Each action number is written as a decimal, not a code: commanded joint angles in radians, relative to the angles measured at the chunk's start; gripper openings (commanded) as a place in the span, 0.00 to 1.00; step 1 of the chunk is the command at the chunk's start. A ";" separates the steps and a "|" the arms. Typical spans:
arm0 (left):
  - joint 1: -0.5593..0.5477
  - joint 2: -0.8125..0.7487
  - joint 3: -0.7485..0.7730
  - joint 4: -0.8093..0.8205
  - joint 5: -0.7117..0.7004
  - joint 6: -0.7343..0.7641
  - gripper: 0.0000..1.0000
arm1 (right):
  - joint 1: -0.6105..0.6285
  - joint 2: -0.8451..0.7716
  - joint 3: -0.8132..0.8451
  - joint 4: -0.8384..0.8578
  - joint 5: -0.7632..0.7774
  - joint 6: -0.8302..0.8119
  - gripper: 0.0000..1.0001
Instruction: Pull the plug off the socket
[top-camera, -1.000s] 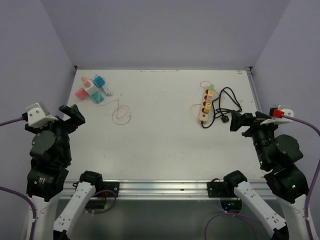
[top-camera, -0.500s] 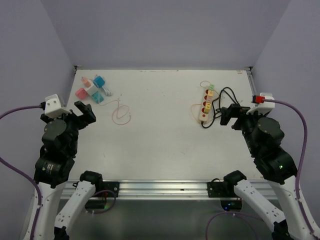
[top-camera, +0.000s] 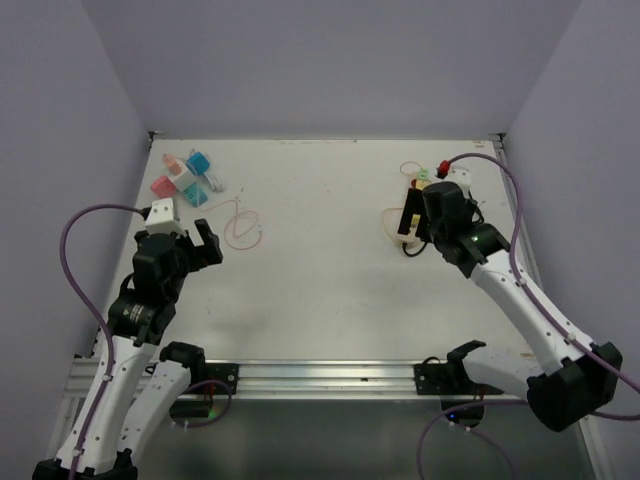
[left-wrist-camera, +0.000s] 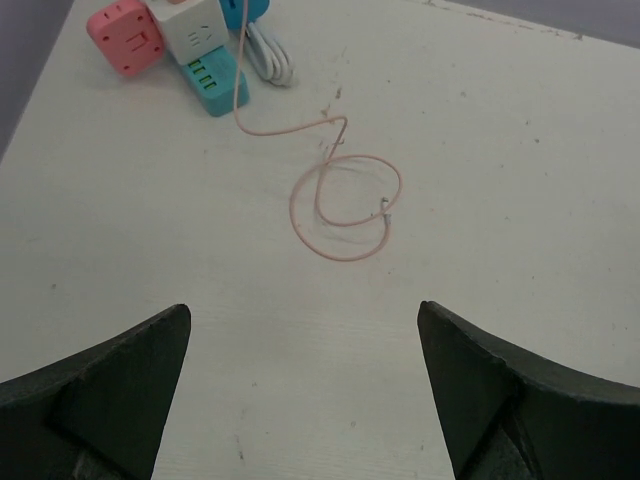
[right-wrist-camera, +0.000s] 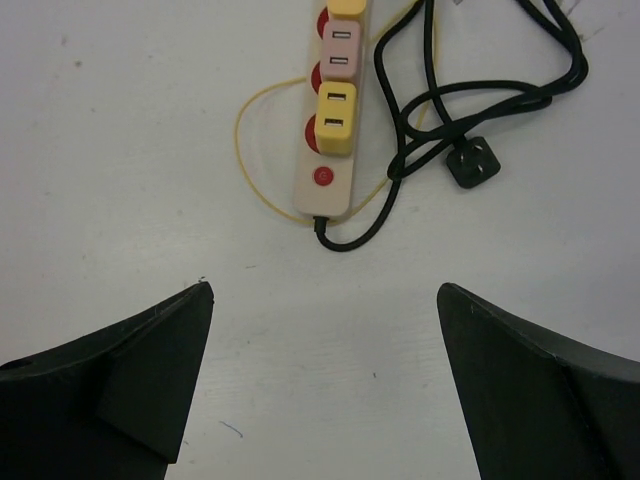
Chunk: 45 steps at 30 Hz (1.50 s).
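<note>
A cream power strip (right-wrist-camera: 330, 150) with red switches lies at the right of the table. A yellow plug (right-wrist-camera: 335, 118) and a pink plug (right-wrist-camera: 339, 45) sit in its sockets. In the top view the strip (top-camera: 416, 190) is partly hidden by my right arm. My right gripper (right-wrist-camera: 325, 290) is open and empty, hovering just short of the strip's near end; it also shows in the top view (top-camera: 411, 222). My left gripper (left-wrist-camera: 303, 308) is open and empty over bare table at the left, and shows in the top view (top-camera: 205, 245).
The strip's black cord (right-wrist-camera: 470, 95) loops to the right and ends in a loose black plug (right-wrist-camera: 474, 163). A thin yellow wire (right-wrist-camera: 245, 165) curls left of the strip. Coloured cube sockets (left-wrist-camera: 180, 40) and a thin pink wire loop (left-wrist-camera: 345, 205) lie at the far left.
Both arms have reached forward from their folded rest pose. The right gripper moved left and forward to the power strip; the left gripper moved out over the table towards the pink wire.
</note>
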 joint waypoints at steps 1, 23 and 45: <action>-0.005 -0.027 -0.055 0.109 0.062 -0.001 1.00 | -0.010 0.145 0.015 0.064 0.045 0.081 0.98; -0.002 -0.076 -0.176 0.197 0.099 -0.007 1.00 | -0.119 0.704 0.116 0.299 0.003 0.178 0.64; 0.009 -0.073 -0.178 0.195 0.096 -0.009 1.00 | -0.139 0.625 0.177 0.316 0.131 -0.031 0.00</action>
